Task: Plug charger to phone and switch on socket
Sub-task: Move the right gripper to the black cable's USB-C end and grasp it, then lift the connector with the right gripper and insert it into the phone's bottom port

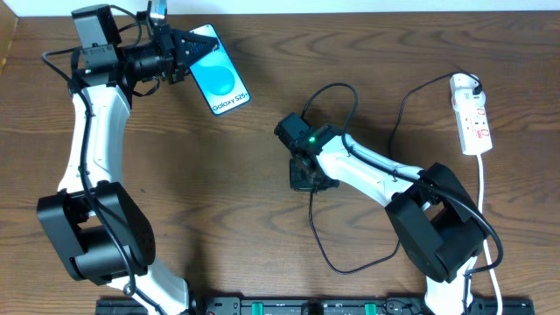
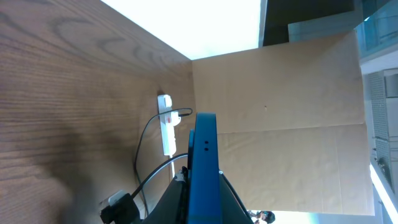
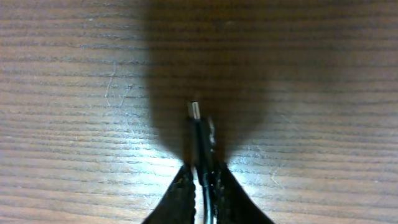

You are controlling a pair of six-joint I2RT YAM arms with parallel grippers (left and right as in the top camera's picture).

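Observation:
The phone, with a bright blue screen reading "Galaxy S25", is left of centre near the back of the table in my left gripper, which is shut on its end. In the left wrist view the phone stands edge-on between the fingers. My right gripper, at mid table, is shut on the charger's black cable just behind its plug tip, which sticks out past the fingers above bare wood. The cable loops to the white adapter on the socket, a white power strip at the far right.
The black cable also trails in a loop toward the table's front edge. The strip's white cord runs down the right side. In the left wrist view a brown cardboard wall stands beyond the socket.

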